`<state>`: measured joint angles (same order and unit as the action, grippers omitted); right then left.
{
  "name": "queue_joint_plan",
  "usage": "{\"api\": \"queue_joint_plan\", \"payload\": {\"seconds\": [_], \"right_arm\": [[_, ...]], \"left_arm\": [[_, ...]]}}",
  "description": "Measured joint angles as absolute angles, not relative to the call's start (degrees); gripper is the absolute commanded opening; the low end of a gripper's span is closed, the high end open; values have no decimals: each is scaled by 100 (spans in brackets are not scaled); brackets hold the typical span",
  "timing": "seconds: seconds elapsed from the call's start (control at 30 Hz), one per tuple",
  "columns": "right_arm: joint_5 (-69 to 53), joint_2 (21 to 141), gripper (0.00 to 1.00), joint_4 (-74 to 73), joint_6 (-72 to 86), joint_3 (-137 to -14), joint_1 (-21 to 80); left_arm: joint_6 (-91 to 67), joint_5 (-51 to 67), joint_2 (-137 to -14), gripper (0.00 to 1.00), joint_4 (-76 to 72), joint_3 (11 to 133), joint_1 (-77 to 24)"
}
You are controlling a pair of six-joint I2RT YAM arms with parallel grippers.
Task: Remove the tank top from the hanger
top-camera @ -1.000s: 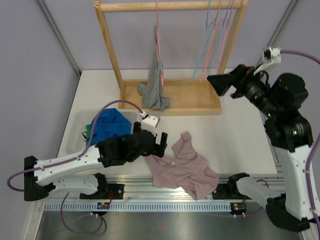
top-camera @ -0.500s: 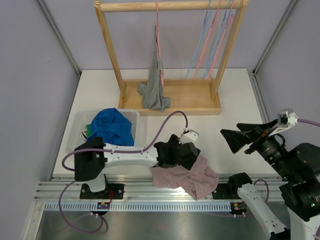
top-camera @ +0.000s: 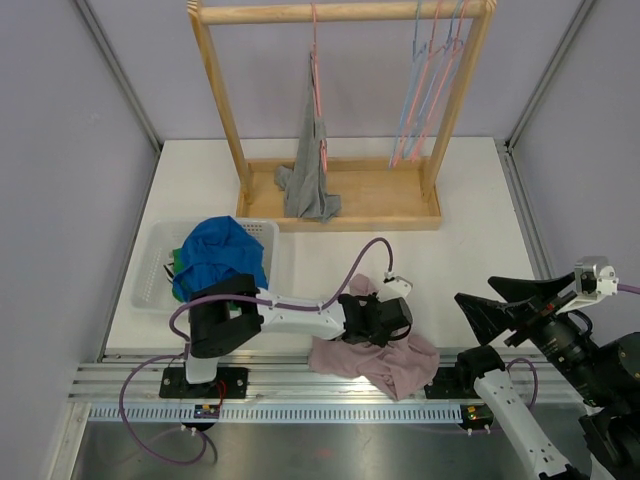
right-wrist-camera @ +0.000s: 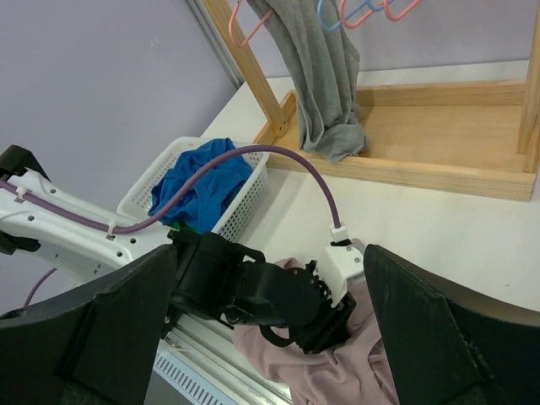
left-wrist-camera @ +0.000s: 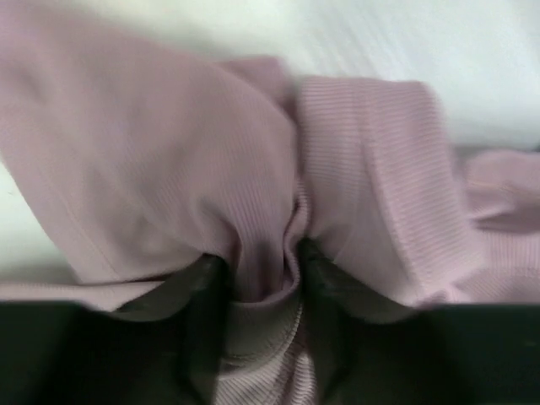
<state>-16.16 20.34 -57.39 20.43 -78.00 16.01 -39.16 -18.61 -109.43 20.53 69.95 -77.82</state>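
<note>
Top external view: the white desk carries the wooden clothes rack at the far side. Another grey garment hangs there on its pink plastic hanger. At the near left is a white slatted basket stuffed with blue cloth. The pink ribbed tank top, already off its hanger, lies crumpled at the near edge.

The left tool is clamped on a fold of that pink garment, most likely to clear it away. A second ago it sat spread open left of the cloth, and it has since swung over and pinched down.

The right tool has its fingers apart and holds nothing. It has dropped back from beside the rack to the near right, probably to give the left arm room.
</note>
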Motion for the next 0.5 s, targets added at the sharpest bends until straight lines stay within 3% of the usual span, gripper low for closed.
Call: {"api": "queue_joint_plan", "payload": {"seconds": [0.07,0.13,0.5], "right_arm": [[-1636,1994,99,-5743,2043,-7728,1601],[-1684,1957,99,-5756,2043,-7688,1601],[-1758,1723,100,-5819,2040,-7634,1601]], "left_arm": [[-3953,-1865,-10925,10,1997,6978,-7856],[-4012,-1927,-10809,1,2049,6904,-7915],[-4366,-3413,-8665,0,4602,7175,-7944]]}}
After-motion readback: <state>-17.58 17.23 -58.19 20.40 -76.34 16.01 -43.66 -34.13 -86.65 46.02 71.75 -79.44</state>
